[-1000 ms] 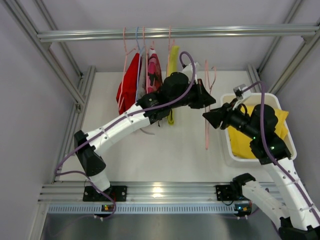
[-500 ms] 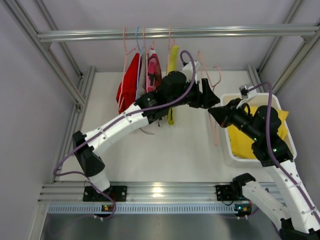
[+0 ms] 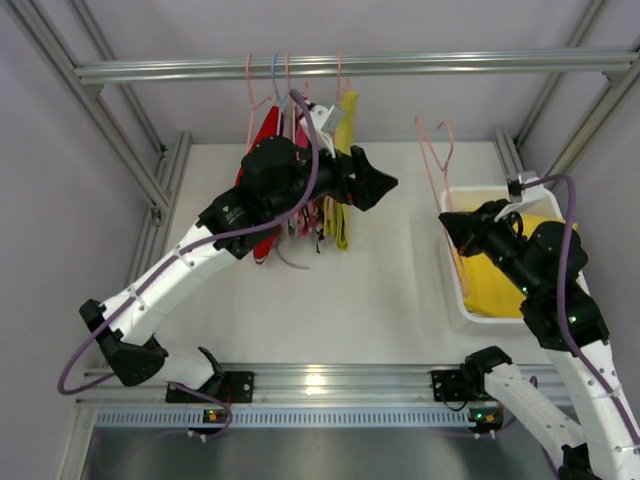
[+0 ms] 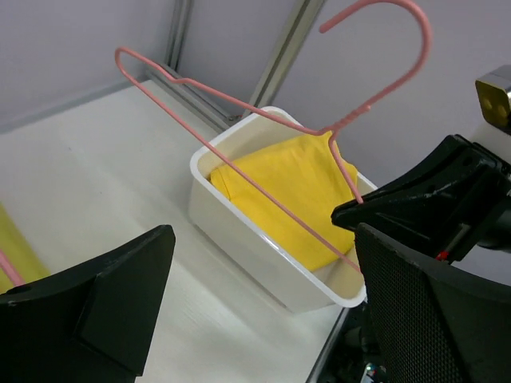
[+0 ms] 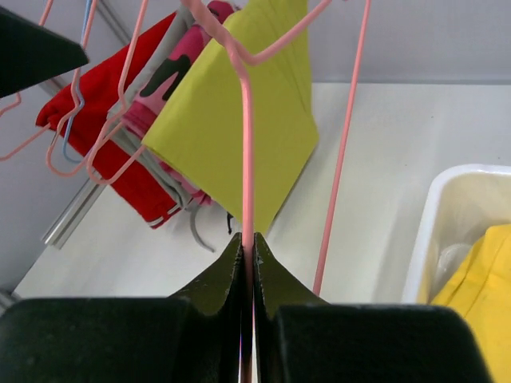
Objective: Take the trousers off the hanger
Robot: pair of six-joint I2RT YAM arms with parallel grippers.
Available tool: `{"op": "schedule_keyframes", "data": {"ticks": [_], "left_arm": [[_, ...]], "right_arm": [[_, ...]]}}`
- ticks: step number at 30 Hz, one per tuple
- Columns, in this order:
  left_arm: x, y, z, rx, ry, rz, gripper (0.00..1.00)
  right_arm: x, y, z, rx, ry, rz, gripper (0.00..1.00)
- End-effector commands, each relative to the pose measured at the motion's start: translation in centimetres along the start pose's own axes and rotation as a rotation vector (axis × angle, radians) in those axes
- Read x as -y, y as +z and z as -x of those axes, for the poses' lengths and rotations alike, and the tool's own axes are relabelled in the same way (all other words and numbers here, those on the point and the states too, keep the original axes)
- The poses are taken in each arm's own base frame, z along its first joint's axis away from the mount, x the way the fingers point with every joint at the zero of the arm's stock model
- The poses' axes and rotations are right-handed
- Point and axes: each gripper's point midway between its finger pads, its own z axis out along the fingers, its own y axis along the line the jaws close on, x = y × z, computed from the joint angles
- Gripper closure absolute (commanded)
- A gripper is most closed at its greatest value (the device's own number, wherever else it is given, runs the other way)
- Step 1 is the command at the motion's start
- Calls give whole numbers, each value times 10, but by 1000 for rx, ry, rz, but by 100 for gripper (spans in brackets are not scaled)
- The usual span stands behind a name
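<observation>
An empty pink wire hanger (image 3: 438,150) is pinched at one of its shoulder wires by my right gripper (image 3: 449,226), which is shut on it at the left rim of the white bin (image 3: 452,290). In the right wrist view the wire (image 5: 247,152) runs straight between the closed right gripper (image 5: 247,239). Bright yellow trousers (image 3: 497,287) lie folded in the bin. Yellow-green trousers (image 3: 346,118) still hang on a hanger from the rail, near my left gripper (image 3: 380,185), which is open and holds nothing. The left wrist view shows the left gripper (image 4: 263,311) spread wide, facing the hanger (image 4: 239,171) and bin (image 4: 263,255).
A red garment (image 3: 262,150) and a pink patterned garment (image 5: 160,88) hang on other hangers left of the yellow-green trousers. The metal rail (image 3: 350,67) crosses the top of the frame. Frame posts stand at both sides.
My left gripper opened, let go of the pink hanger and drew back left toward the hanging clothes. My right gripper shut on the hanger and carried it right, to the bin.
</observation>
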Motion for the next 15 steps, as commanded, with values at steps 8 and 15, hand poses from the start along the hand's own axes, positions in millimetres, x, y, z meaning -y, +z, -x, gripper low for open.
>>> {"op": "schedule_keyframes", "data": {"ticks": [8, 15], "left_arm": [[-14, -29, 33, 86, 222, 63, 1], [-27, -36, 38, 30, 198, 48, 1]], "right_arm": [[22, -16, 67, 132, -12, -185, 100], [40, 11, 114, 114, 0, -173, 100]]}}
